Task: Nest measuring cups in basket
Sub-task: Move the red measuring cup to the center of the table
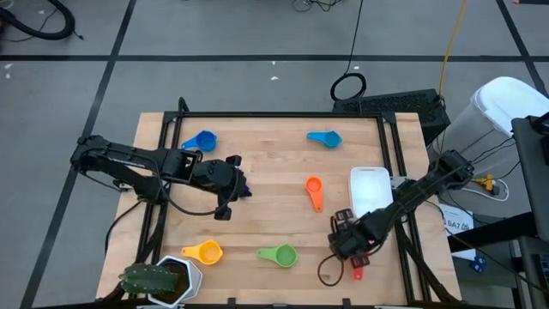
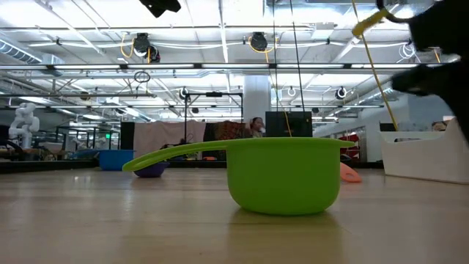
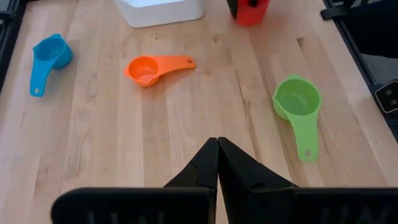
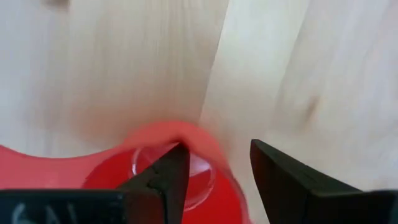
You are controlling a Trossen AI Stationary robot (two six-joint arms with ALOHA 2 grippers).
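The red cup [image 4: 62,171] lies near the table's front right, its handle [image 1: 358,273] showing below my right gripper [image 1: 347,245]. That gripper [image 4: 217,152] points down, open, with one finger over the bowl and the other outside the rim. The white basket [image 1: 371,187] stands just beyond it. My left gripper [image 3: 217,146] hovers shut at centre left [image 1: 238,184], holding nothing. The green [image 1: 280,255], yellow [image 1: 204,252], orange [image 1: 314,190] and two blue cups [image 1: 202,140] [image 1: 324,137] lie on their bottoms on the table. A dark blue cup [image 2: 152,170] rests farther back.
A white hexagonal pot with a green plant [image 1: 163,279] stands at the front left corner. Black frame rails [image 1: 390,154] run along the table's sides. Bare wood [image 1: 266,215] lies between the scattered cups.
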